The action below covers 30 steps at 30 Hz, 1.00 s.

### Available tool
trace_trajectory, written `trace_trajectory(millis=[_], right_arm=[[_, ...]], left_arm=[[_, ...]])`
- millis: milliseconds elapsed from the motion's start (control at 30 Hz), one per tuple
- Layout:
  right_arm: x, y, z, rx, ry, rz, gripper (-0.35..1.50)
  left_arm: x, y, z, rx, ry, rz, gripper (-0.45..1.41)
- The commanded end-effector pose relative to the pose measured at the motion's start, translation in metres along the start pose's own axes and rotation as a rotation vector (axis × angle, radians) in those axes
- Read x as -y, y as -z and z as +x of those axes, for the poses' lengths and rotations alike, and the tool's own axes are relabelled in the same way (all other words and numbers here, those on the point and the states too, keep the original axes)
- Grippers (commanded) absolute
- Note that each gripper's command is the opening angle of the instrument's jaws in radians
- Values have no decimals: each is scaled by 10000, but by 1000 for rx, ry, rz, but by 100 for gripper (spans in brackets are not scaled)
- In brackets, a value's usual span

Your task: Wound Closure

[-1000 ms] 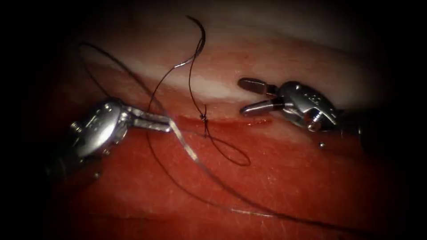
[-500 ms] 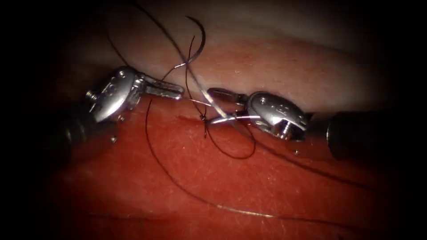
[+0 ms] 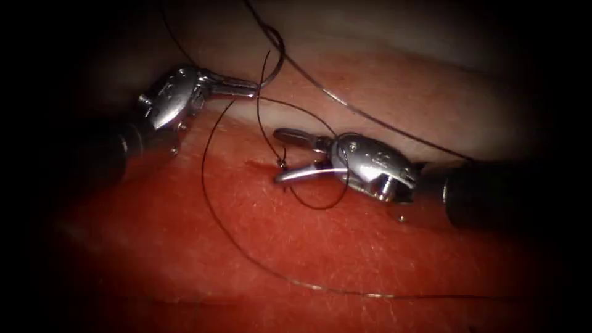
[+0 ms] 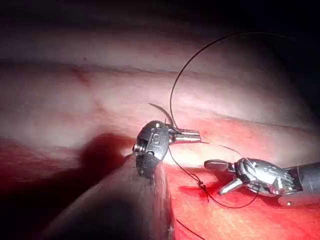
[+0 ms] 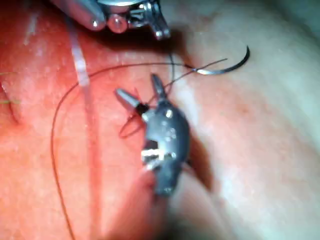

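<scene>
My left tool (image 3: 179,98) sits up and left of the cut, its jaws (image 3: 253,92) shut on the thread (image 3: 296,108). From there the thread arcs across to my right tool (image 3: 370,163). The right tool's jaws (image 3: 277,155) stand open on either side of the knot (image 3: 282,163) at the cut (image 3: 259,165), holding nothing. The curved needle (image 3: 280,46) lies free on the pale tissue beyond the cut, outside the tissue and in no tool. It shows as needle (image 5: 235,65) in the right wrist view. In the left wrist view the left jaws (image 4: 192,135) are shut, with the knot (image 4: 201,186) below them.
A long strand (image 3: 345,102) runs from the top of the endoscope view down to the right, behind the right shaft. Another loop of thread (image 3: 246,259) sweeps across the red tissue (image 3: 308,246) in front. A small loop (image 3: 320,205) hangs under the knot.
The left tool has moved up and to the right, carrying the thread over the cut. The right tool has come in leftward, so its open jaws now straddle the knot.
</scene>
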Motion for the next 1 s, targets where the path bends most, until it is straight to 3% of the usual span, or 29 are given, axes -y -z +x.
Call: trace_trajectory(millis=[33,167,333,467,633,767,1000], right_arm=[[-1,-10,-2,-13,-1,-2,113],[-4,-10,3,-54,-4,-22,106],[-9,-9,11,-93,-34,-63,84],[-13,-9,15,-115,-99,-104,49],[-14,-11,15,-134,-322,-175,26],[-18,-15,13,-123,-471,-274,16],[-33,-28,6,-30,-541,-403,21]], left_arm=[[8,-3,-9,7,-7,4,-45],[16,2,-33,31,-27,40,-45],[11,4,-59,83,-52,52,-45],[-7,5,-70,117,-68,51,-45],[-29,4,-69,141,-76,52,-45],[-50,-5,-59,139,-74,28,-45],[-72,-19,-49,142,-73,0,-45]])
